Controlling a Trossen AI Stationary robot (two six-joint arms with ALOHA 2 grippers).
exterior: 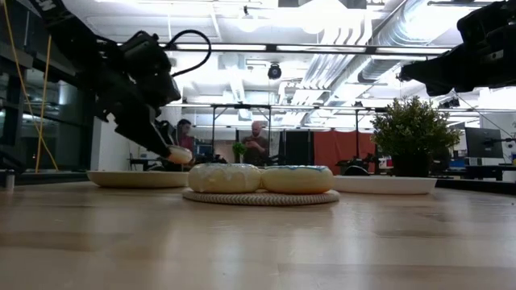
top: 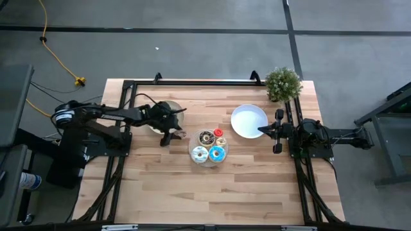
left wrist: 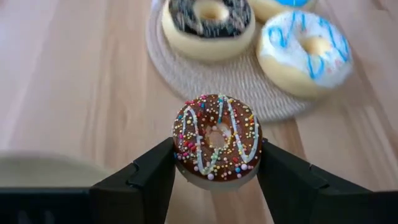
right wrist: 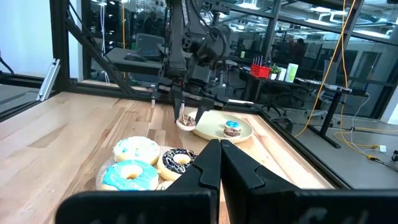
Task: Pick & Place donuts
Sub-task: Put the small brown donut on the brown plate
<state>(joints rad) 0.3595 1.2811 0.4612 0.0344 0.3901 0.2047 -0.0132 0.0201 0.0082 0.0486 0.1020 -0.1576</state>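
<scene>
- One chocolate sprinkled donut (left wrist: 217,138) is riding between the fingers of my left gripper (top: 172,134), which I am holding above the table between the tan plate (top: 156,126) and the woven mat (top: 194,156); the jaws are pinching the ring on both sides.
- On that tan plate, a small blue-iced donut (right wrist: 232,128) is already sitting, as the right wrist view shows.
- In the middle, five donuts are waiting on the woven mat: a dark chocolate one (top: 206,137), a red one (top: 219,133), a small tan one, a white one with blue drizzle (top: 200,153) and a blue one (top: 216,154).
- I am judging the grip as the risk: the fingers are catching only the ring's edges, so a quick swing toward the plate could twist it loose and drop it short on the wood.
- Further right, the white plate (top: 244,122) is lying bare beside my right gripper (top: 262,130), which I am keeping parked with its fingers pressed together.
</scene>
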